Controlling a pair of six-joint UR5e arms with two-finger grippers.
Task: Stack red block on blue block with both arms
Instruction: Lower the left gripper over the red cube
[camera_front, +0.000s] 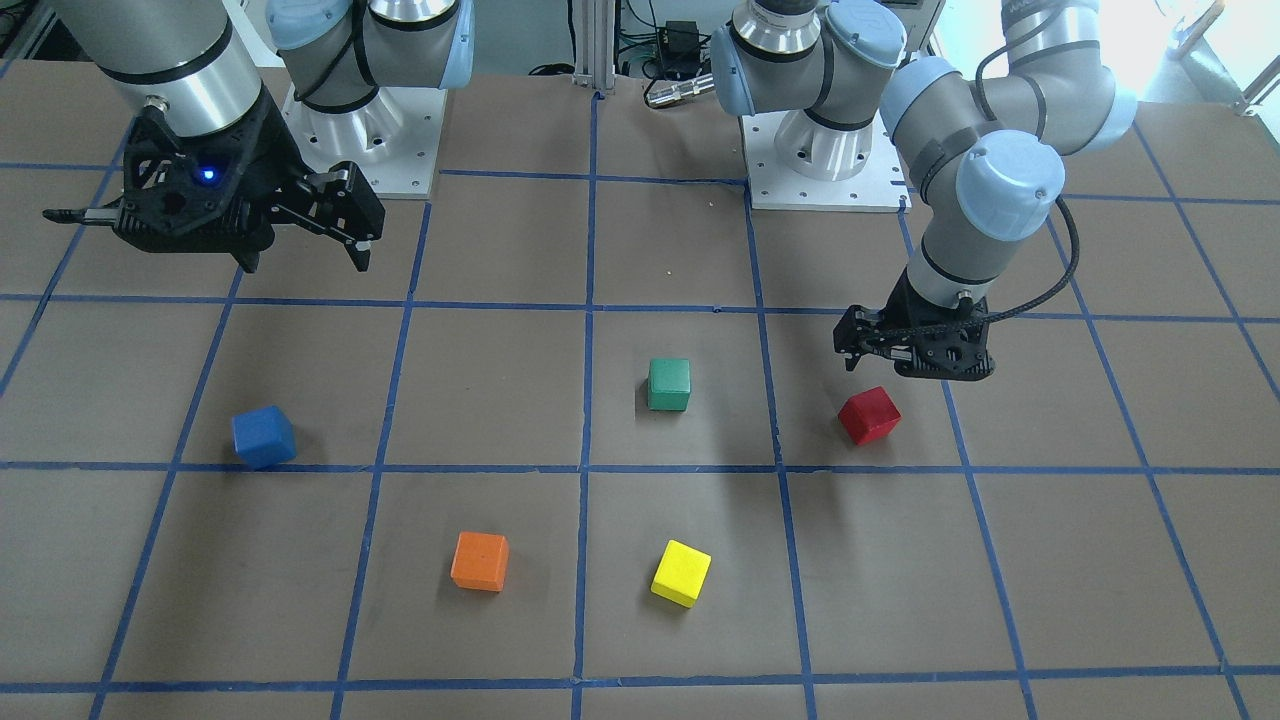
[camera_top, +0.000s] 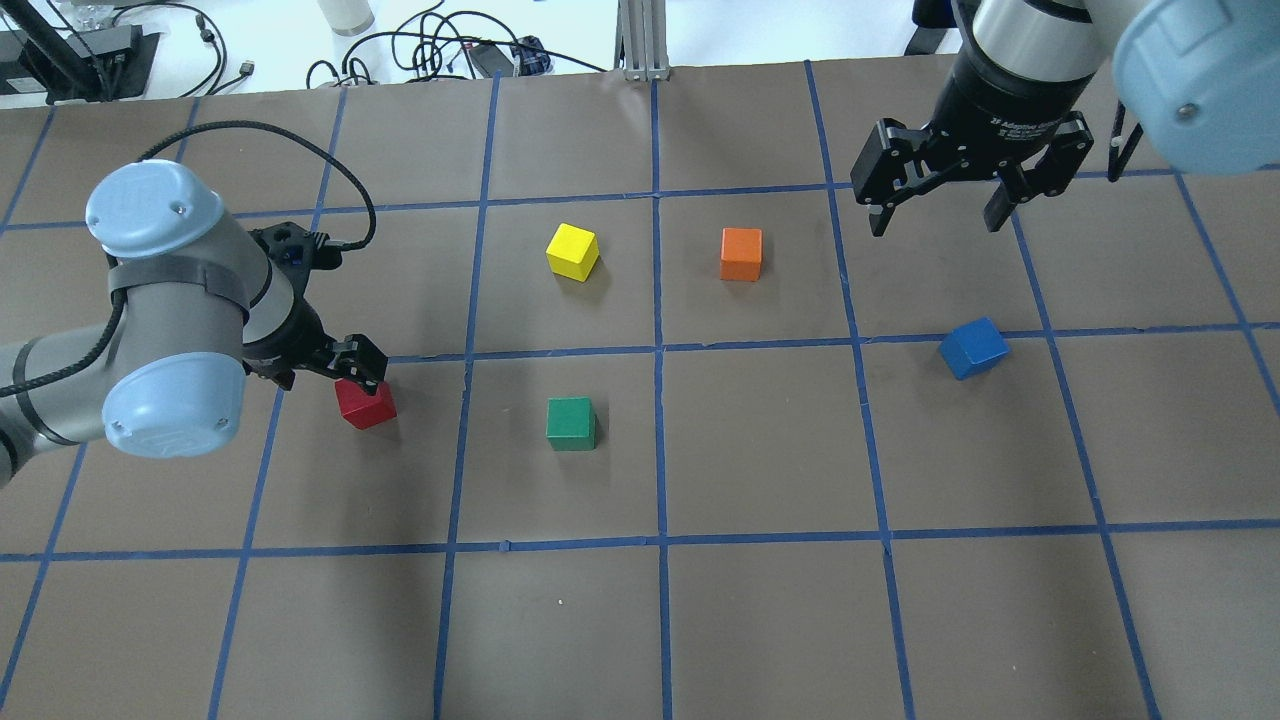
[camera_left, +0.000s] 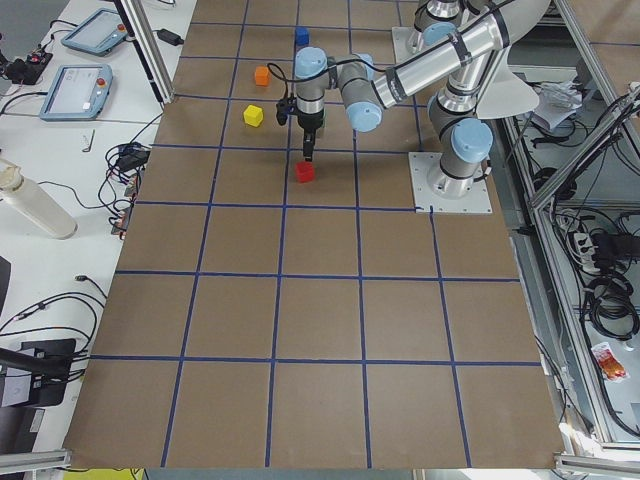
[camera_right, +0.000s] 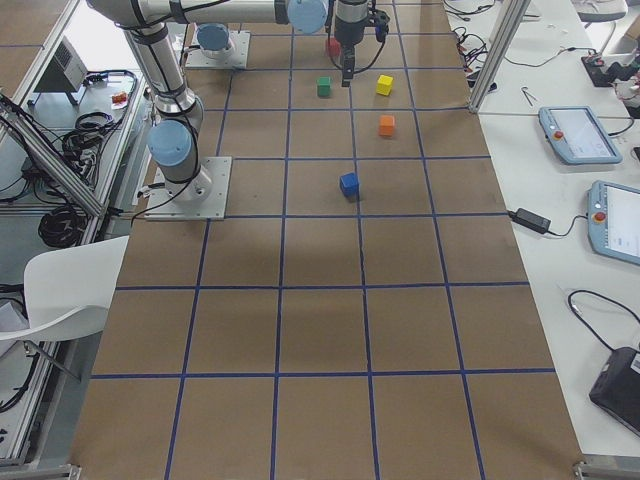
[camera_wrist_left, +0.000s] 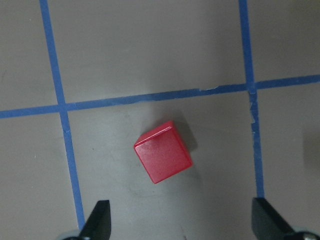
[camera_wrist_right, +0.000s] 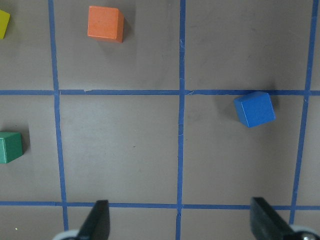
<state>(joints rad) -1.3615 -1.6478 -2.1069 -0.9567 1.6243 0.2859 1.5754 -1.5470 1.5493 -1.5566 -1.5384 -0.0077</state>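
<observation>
The red block (camera_front: 868, 415) lies on the brown table, turned slightly askew. It also shows in the overhead view (camera_top: 366, 404) and the left wrist view (camera_wrist_left: 163, 158). My left gripper (camera_top: 345, 365) hangs open just above it, not touching it; in the left wrist view (camera_wrist_left: 182, 225) the block sits between and ahead of the fingertips. The blue block (camera_top: 973, 347) lies alone on the other side, also seen in the right wrist view (camera_wrist_right: 255, 108). My right gripper (camera_top: 937, 215) is open and empty, held high beyond the blue block.
A green cube (camera_top: 571, 423), a yellow cube (camera_top: 573, 251) and an orange cube (camera_top: 741, 254) lie between the red and blue blocks. Blue tape lines grid the table. The arm bases (camera_front: 830, 180) stand at the robot's edge.
</observation>
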